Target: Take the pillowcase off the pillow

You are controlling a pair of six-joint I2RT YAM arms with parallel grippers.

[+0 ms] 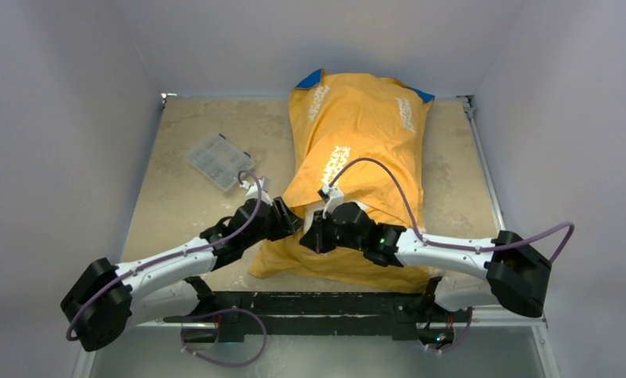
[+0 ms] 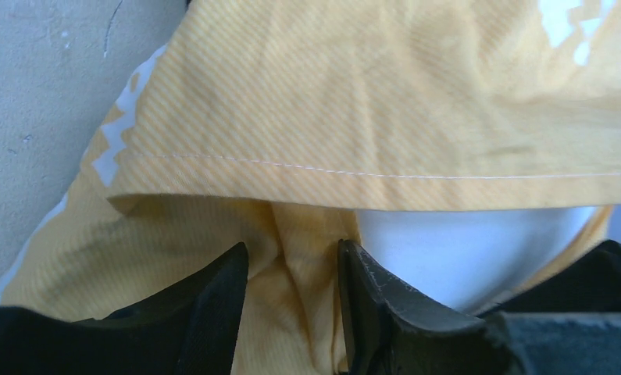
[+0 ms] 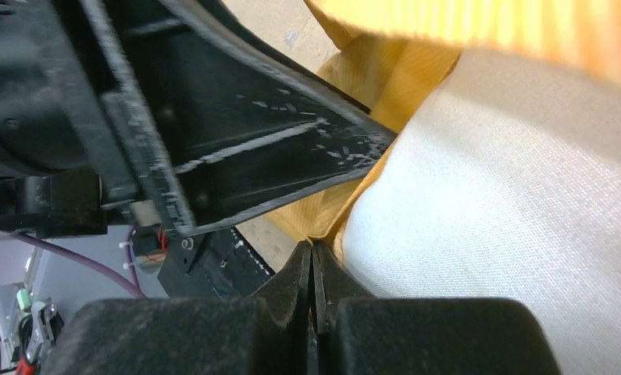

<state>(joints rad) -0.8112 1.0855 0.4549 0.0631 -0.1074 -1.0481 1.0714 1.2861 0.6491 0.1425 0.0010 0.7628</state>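
The orange-yellow pillowcase (image 1: 357, 134) with white lettering lies down the middle of the table and covers the pillow, which is mostly hidden in the top view. Both grippers are at its near open end. My left gripper (image 1: 287, 220) is open, and its fingers stand either side of a fold of the pillowcase (image 2: 369, 94) just below the stitched hem (image 2: 291, 297). The white pillow (image 2: 463, 250) shows inside the opening. My right gripper (image 1: 313, 235) is shut on the pillowcase edge (image 3: 312, 248), pinching the orange fabric (image 3: 385, 70) beside the white pillow (image 3: 510, 195).
A clear plastic organiser box (image 1: 219, 161) sits on the beige table (image 1: 183, 205) to the left of the pillowcase. White walls close in the back and both sides. The black base rail (image 1: 317, 307) runs along the near edge. The left gripper's finger (image 3: 252, 156) is close to the right gripper.
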